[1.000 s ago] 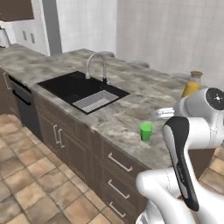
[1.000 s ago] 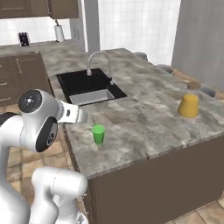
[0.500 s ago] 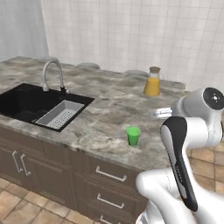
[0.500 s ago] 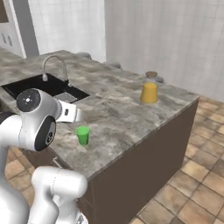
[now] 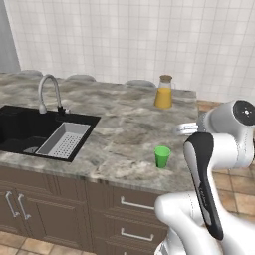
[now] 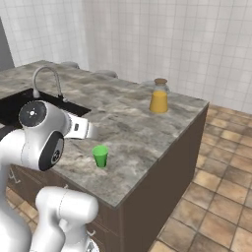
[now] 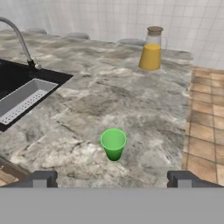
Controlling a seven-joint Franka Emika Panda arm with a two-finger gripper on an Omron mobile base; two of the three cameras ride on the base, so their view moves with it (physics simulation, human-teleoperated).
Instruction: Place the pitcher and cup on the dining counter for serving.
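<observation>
Two task items sit on the counter (image 5: 124, 129), both upright & well apart. Cup (image 7: 113, 143) (green, looks empty) stands near the counter's front edge, approx. centred betw. the pincer (image 7: 112, 179) fingertips in the hand view but out ahead of them, not touching. Pitcher (image 7: 152, 48) w/ orange juice & cork lid stands at the far side, near the corner by the tiled floor (image 6: 216, 197).

Pincer is released, fingers spread wide w/ nothing betw. them; it hangs above the front edge of the counter, aimed across at the cup.

Sink (image 5: 30, 134) (black basin) is set into the counter to the left, w/ a grey strainer tray (image 5: 63, 141) in its right part & a curved faucet (image 5: 49, 92) at its back rim. Three grey rounded shapes (image 5: 140, 83) show along the far edge of the counter; can't tell what they are. White tiled wall (image 5: 124, 40) behind. Brown drawers w/ metal handles (image 5: 134, 204) below the front edge.
</observation>
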